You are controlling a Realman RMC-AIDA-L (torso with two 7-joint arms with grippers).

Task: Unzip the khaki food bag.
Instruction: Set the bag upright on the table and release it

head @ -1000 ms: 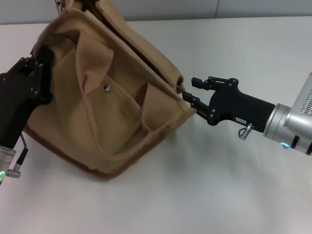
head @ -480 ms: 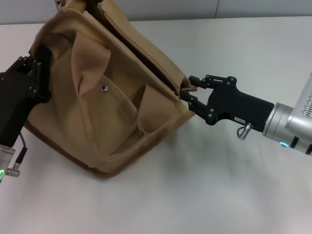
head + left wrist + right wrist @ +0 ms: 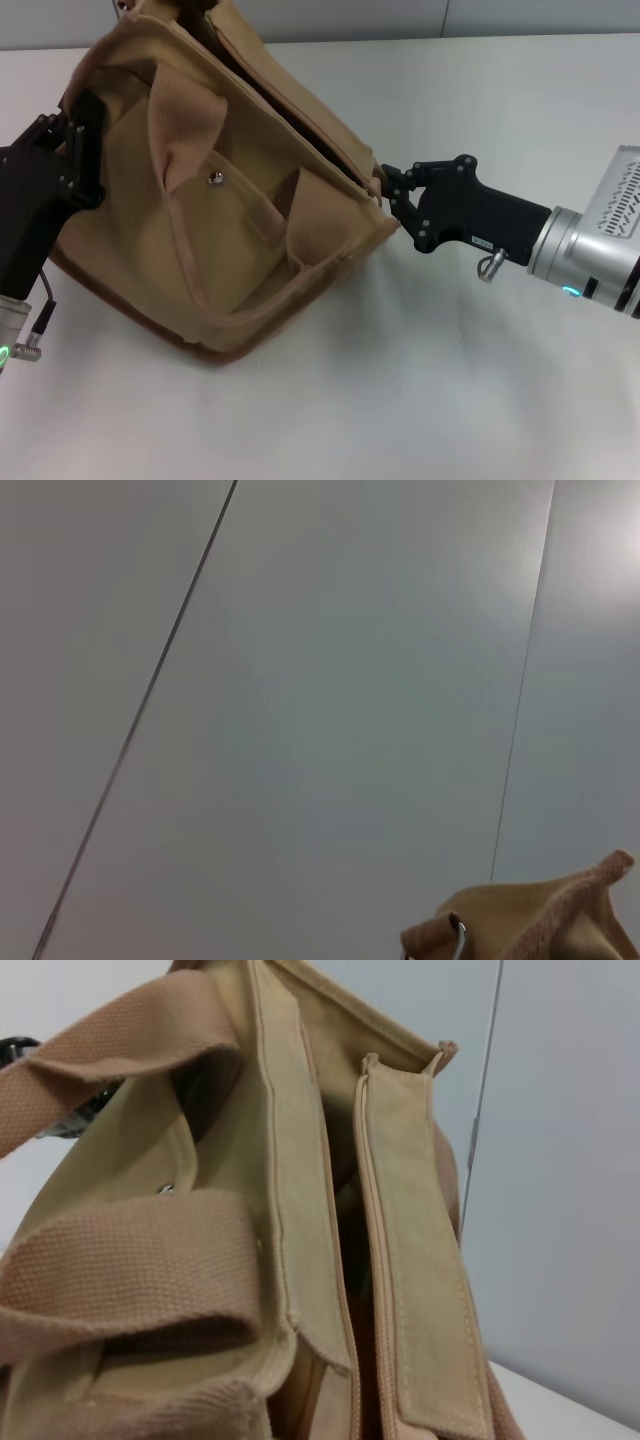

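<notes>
The khaki food bag lies tilted on the white table, front pocket and metal snap facing up, a strap handle draped over it. My left gripper is shut on the bag's left end. My right gripper is closing on the fabric at the bag's right top corner. The right wrist view looks along the bag's top, with a dark gap between its two flaps. A bag corner with a metal ring shows in the left wrist view.
A grey wall edge runs behind the table's far side. Bare table surface lies in front of and to the right of the bag.
My right gripper stayed at the bag's corner and closed its fingers further on the fabric there. The bag shifted slightly. The left arm stayed put.
</notes>
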